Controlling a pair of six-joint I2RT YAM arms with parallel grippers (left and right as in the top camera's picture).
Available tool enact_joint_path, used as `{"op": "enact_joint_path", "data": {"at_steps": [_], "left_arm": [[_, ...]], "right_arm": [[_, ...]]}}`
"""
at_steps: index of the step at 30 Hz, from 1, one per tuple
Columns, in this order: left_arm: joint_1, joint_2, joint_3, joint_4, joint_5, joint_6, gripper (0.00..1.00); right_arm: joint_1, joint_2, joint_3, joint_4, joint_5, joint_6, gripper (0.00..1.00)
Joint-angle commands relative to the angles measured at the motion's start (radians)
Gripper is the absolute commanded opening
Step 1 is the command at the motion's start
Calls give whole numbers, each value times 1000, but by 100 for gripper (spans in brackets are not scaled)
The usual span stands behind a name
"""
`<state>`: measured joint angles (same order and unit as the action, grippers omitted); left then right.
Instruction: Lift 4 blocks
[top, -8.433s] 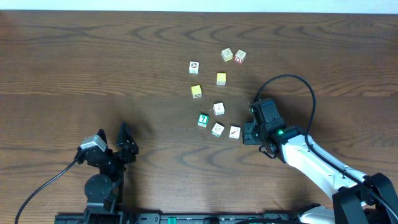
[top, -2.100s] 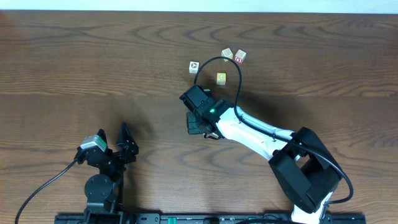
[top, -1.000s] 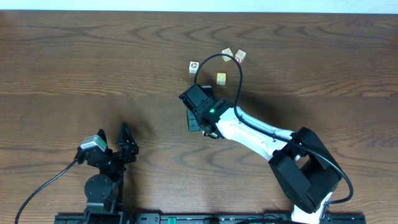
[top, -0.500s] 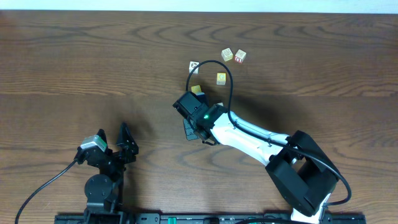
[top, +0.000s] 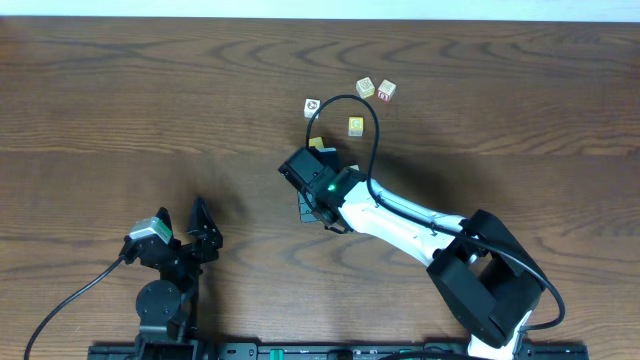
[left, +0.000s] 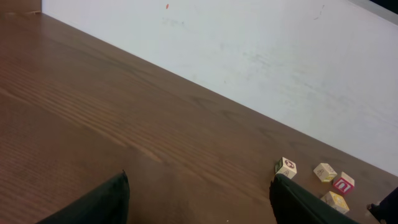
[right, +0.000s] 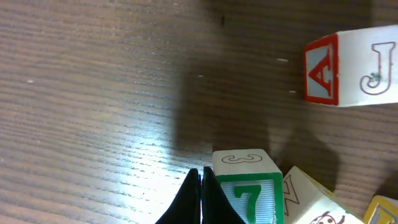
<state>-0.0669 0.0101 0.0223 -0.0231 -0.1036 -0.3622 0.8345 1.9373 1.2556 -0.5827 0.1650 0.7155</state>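
With the right claw (right: 200, 198) clenched empty just beside the 7 block (right: 247, 190), it should spread, straddle that block squarely, then squeeze; left claw (left: 199, 202) sits released.

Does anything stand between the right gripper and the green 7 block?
Nothing visible does. In the right wrist view the shut right gripper lies just left of the green 7 block, with no object between them; whether they touch is unclear.

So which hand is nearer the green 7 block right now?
Right. The right hand, shut, is close beside the green 7 block, at its edge in the wrist view. The left hand is open, far off to the robot's left.
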Motion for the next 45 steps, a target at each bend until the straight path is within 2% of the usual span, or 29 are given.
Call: {"op": "enact_joint_path", "data": {"at_steps": [1, 45], "left_arm": [[5, -6, -18, -40, -10, 10, 73], [5, -6, -18, -40, -10, 10, 73]], "right_arm": [[4, 12, 4, -5, 42, 48, 1], [5, 12, 3, -98, 74, 238, 2]]}}
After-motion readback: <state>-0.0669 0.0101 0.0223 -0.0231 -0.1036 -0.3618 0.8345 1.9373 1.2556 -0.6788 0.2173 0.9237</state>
